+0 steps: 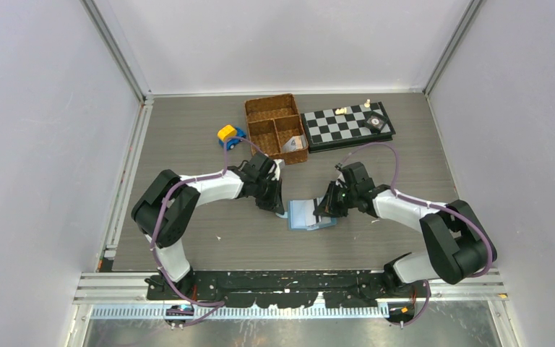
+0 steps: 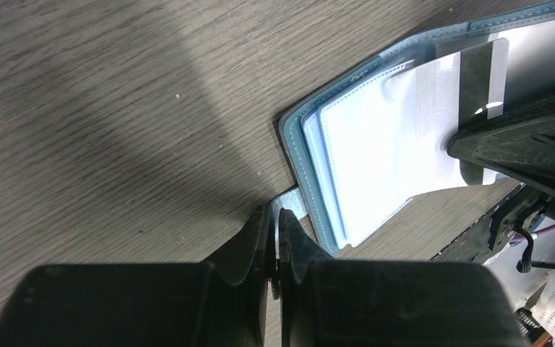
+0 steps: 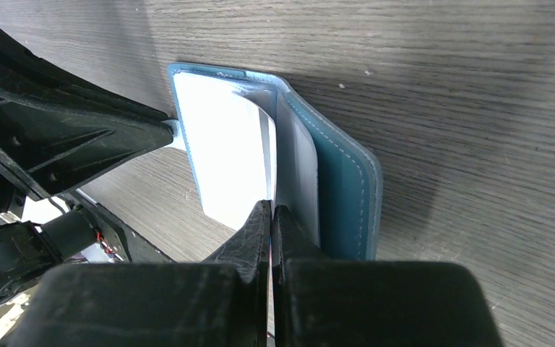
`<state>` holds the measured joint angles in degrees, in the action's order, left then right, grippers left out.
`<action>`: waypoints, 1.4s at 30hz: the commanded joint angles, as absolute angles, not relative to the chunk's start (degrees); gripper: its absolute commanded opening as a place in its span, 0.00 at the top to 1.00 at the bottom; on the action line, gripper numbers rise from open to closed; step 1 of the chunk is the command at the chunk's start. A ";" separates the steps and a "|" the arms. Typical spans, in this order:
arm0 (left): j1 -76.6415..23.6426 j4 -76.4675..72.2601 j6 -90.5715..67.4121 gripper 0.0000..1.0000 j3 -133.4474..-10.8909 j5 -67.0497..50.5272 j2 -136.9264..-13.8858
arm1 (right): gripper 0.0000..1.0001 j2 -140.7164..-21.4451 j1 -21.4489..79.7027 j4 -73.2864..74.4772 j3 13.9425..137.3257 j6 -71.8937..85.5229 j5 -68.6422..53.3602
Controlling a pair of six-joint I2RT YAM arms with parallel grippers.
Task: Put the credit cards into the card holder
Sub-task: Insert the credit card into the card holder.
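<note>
The teal card holder (image 1: 308, 215) lies open on the table between my two grippers, its pale inner pockets (image 2: 376, 144) facing up. My left gripper (image 2: 276, 212) is shut on the holder's small grey snap tab (image 2: 290, 199) at its left edge. My right gripper (image 3: 271, 207) is shut on a thin white credit card (image 3: 267, 155) with a grey stripe. That card stands on edge among the holder's (image 3: 343, 188) pockets. In the left wrist view the same card (image 2: 485, 72) sticks out past the right gripper's fingers (image 2: 520, 148).
A brown wicker divided basket (image 1: 264, 116) stands behind, with a pale card-like item (image 1: 294, 143) in its near right compartment. A chessboard (image 1: 332, 130) with a few pieces lies to its right. A yellow and blue toy (image 1: 228, 135) sits left of the basket.
</note>
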<state>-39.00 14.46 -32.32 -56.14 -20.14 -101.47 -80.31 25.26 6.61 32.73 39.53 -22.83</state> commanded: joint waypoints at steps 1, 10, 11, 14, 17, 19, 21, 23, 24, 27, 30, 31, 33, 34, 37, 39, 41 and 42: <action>-39.31 14.40 -30.60 1.00 -56.69 -17.31 -103.10 | 0.99 -81.90 25.39 8.62 30.44 39.87 -19.09; -39.37 14.16 -30.93 1.00 -56.68 -17.73 -102.79 | 0.87 -80.44 25.73 9.90 30.70 40.53 -18.27; -39.37 14.15 -30.94 1.00 -56.64 -17.64 -102.71 | 0.85 -80.11 25.78 10.37 30.92 40.40 -17.95; -39.38 14.09 -31.01 1.00 -56.51 -17.51 -102.58 | 0.78 -78.45 25.89 13.43 31.94 39.49 -16.19; -39.42 14.16 -31.06 1.00 -56.50 -17.58 -102.68 | 0.72 -76.71 26.01 16.27 33.02 38.42 -14.62; -39.38 14.08 -31.03 1.00 -56.49 -17.57 -102.66 | 0.67 -75.92 26.11 17.42 33.66 38.00 -13.89; -39.38 14.09 -31.09 1.00 -56.52 -17.71 -102.66 | 0.64 -75.45 26.27 18.06 33.98 37.84 -13.43; -39.39 14.06 -31.08 1.00 -56.51 -17.80 -102.66 | 0.62 -75.32 26.51 18.17 34.16 37.87 -13.36; -39.42 13.97 -31.08 1.00 -56.51 -17.88 -102.66 | 0.61 -75.51 26.67 17.98 34.23 37.96 -13.36; -39.40 13.76 -31.08 1.00 -56.38 -18.22 -102.57 | 0.61 -75.90 27.63 17.41 34.51 38.46 -13.07; -39.48 13.62 -31.03 1.00 -56.36 -18.37 -102.72 | 0.62 -76.64 28.46 16.39 35.05 38.98 -12.92; -39.52 13.62 -31.04 1.00 -56.37 -18.45 -102.74 | 0.62 -77.06 28.73 16.18 35.37 39.08 -12.78; -39.60 13.55 -31.07 1.00 -56.39 -18.54 -102.82 | 0.64 -77.90 29.20 15.86 36.02 39.20 -12.68; -39.68 13.57 -31.03 1.00 -56.42 -18.53 -102.85 | 0.64 -78.26 29.40 15.77 36.29 39.24 -12.59; -39.70 13.54 -31.11 1.00 -56.45 -18.63 -102.75 | 0.65 -79.10 30.18 15.61 36.98 39.22 -12.40; -39.73 13.51 -31.07 1.00 -56.45 -18.63 -102.85 | 0.65 -79.67 30.67 15.69 37.47 39.29 -12.24; -39.73 13.45 -31.08 1.00 -56.49 -18.68 -102.90 | 0.65 -80.17 30.96 15.62 37.60 39.23 -12.13; -39.79 13.44 -31.19 1.00 -56.49 -18.72 -102.92 | 0.66 -80.42 31.04 15.59 37.75 39.18 -12.13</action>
<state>-39.29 13.82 -32.34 -56.14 -20.10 -101.51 -79.44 30.30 16.34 35.62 39.35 -13.65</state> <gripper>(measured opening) 0.077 0.347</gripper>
